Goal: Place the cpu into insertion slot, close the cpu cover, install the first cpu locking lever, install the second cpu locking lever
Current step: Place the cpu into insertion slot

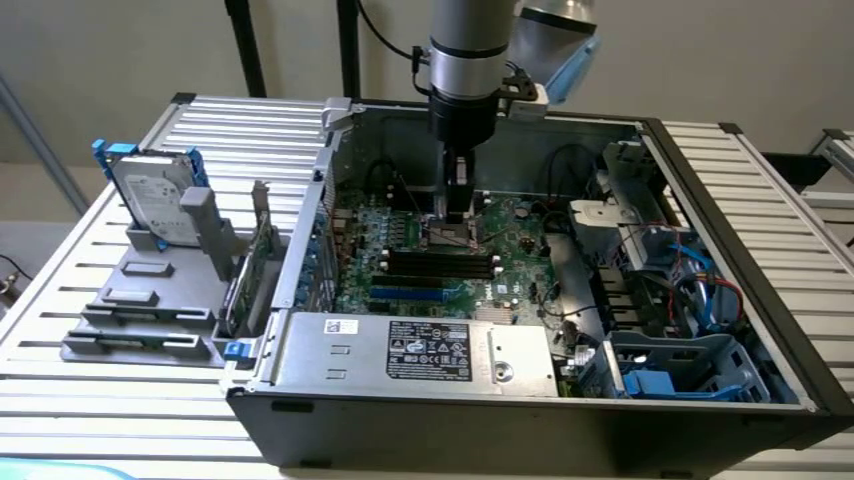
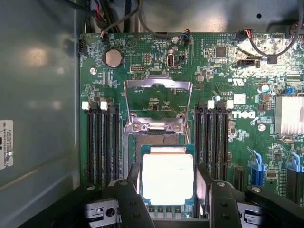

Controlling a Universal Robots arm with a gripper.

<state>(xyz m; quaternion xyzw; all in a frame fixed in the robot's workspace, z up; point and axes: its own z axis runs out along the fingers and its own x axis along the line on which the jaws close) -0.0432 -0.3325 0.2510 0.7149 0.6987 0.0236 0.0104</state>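
The cpu (image 2: 167, 178), a pale square chip with a thin green edge, lies over the insertion slot (image 2: 156, 140), whose dark centre shows beyond it. My gripper (image 2: 168, 167) is down at the slot (image 1: 451, 237) with its jaws open. One black finger (image 2: 134, 176) stands close to each side of the chip; I cannot tell whether they touch it. The cpu cover (image 2: 158, 84), a silvery frame with a cut-out middle, is swung up off its hinge, away from the slot. In the exterior view the gripper (image 1: 458, 215) reaches straight down into the open computer case.
Long black memory slots (image 2: 102, 142) run on both sides of the socket. A silver power supply box (image 1: 414, 350) fills the case's near side. Cables and a blue drive cage (image 1: 681, 365) sit at the exterior view's right. A hard drive (image 1: 154, 195) stands on a grey rack outside.
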